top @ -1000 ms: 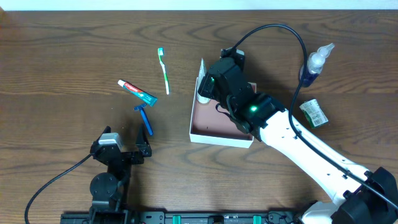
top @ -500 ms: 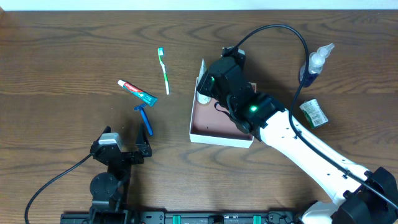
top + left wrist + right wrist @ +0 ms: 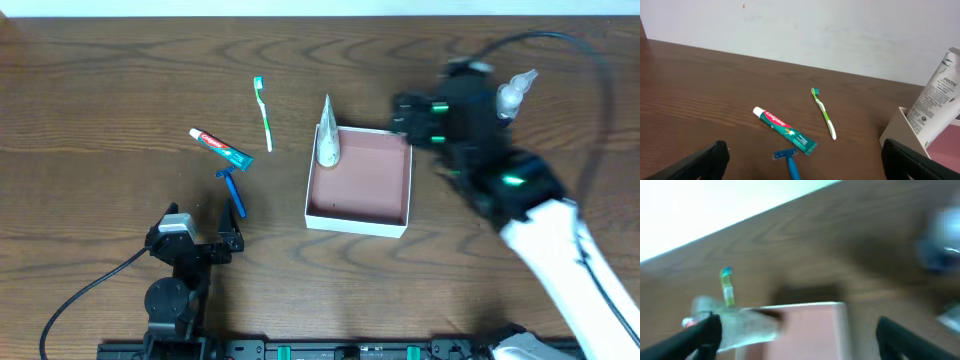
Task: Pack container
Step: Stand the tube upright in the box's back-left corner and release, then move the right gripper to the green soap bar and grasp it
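White tube [image 3: 327, 143] leaning in container [image 3: 355, 222] corner, right fingers [image 3: 700, 332] spread

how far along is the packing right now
Done: one white tube leans in the container's far-left corner. In hand: nothing; the right gripper and left gripper are open and empty. Left: toothbrush, toothpaste and razor left of the container, a bottle to its right.

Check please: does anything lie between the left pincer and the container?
Almost: the blue razor lies just ahead of the open left pincer, its handle end close to the straight line toward the container. Nothing else intervenes.
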Motion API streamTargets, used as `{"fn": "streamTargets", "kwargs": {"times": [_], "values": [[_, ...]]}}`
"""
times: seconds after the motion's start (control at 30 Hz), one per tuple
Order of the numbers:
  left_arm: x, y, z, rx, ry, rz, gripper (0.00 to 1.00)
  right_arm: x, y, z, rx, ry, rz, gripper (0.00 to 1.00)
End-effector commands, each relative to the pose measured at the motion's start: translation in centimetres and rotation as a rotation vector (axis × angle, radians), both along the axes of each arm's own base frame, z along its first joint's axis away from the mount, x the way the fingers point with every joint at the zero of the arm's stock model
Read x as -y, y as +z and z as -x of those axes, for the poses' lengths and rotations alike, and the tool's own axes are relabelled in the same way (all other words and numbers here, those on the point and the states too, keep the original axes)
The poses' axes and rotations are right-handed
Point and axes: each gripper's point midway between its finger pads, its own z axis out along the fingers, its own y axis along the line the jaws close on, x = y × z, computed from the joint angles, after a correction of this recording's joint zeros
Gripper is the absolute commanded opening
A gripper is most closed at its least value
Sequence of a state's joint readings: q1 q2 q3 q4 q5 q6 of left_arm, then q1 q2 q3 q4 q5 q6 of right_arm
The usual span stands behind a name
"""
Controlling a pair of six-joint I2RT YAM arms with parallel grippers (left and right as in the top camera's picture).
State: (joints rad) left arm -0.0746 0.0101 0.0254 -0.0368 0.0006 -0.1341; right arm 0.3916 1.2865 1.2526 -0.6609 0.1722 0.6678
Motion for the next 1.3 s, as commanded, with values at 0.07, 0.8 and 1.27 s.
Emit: {"fn": "streamTargets", "kwargs": {"times": [0.07,0.8,1.27], "values": [[-0.2,-1.8,0.1,-0.051,0.012,-0.003,0.98,7.4,-1.4,1.8,-0.122,-0.140,0.070,0.99],[-0.2,-1.8,0.1,-0.051,0.012,-0.004,0.98,19.6,-12.6,2.9,-0.546,-0.100,0.294,0.99],[-0.2,-1.8,0.1,-0.052,0.012,-0.004,0.98,19.0,-18.8,1.1,-0.655,0.062,0.302,0.99]]}}
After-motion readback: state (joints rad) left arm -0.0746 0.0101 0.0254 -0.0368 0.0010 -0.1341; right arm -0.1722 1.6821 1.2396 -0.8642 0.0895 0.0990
